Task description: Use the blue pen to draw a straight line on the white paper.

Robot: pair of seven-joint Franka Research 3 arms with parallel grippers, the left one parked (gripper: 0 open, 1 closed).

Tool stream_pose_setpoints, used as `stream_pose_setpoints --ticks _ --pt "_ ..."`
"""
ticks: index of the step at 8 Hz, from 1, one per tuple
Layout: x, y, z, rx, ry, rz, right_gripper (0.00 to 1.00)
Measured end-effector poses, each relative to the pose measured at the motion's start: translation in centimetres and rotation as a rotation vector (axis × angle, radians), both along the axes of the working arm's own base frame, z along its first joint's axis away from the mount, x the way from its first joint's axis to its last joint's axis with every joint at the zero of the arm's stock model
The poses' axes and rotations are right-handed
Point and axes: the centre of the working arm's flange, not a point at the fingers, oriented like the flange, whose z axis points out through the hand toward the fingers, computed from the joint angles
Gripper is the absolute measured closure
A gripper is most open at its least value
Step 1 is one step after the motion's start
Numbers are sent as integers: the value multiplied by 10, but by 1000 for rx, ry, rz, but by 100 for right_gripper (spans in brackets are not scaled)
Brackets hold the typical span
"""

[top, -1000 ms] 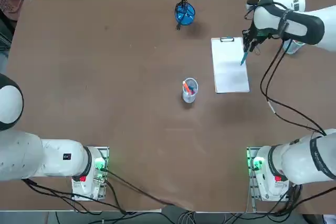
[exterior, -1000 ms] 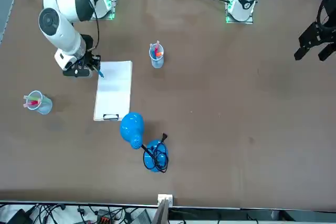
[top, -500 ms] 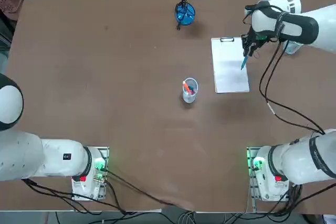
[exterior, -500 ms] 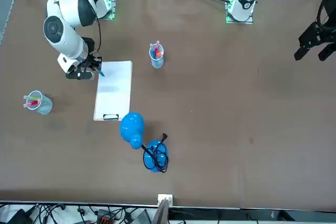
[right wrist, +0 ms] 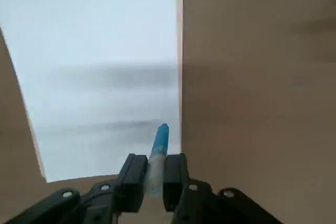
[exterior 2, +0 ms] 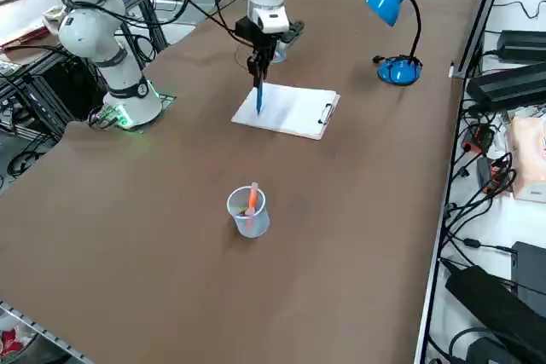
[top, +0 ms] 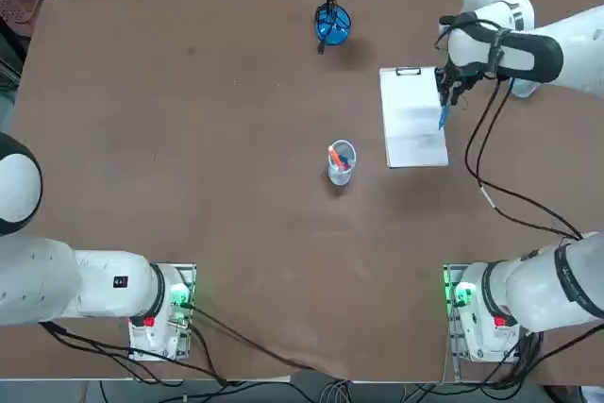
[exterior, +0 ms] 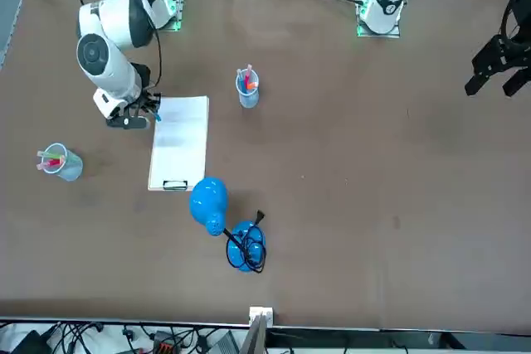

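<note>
Your right gripper (right wrist: 155, 174) stayed clamped on the blue pen (right wrist: 157, 148) and came down over the white paper (top: 411, 120); the tip hung by the sheet's right edge. No line showed yet, so drawing looked about to start.

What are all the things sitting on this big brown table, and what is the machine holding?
White paper sheet on a clipboard: one, white with a dark metal clip, far right part of the table.
Thin light-blue pen: one, held upright over the paper's right edge.
Blue desk lamp: one, far edge, middle.
Clear plastic cup of red and orange pens: one, table centre.
Second clear cup of pens: one, right of the clipboard.
Right gripper: one, dark fingers shut on the pen above the paper.
</note>
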Motion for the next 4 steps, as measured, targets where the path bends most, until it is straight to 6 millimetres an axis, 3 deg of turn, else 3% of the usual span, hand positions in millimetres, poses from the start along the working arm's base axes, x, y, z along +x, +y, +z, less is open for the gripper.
stream_pose_setpoints --ticks 4 --pt "7 1 -6 -13 -45 5 84"
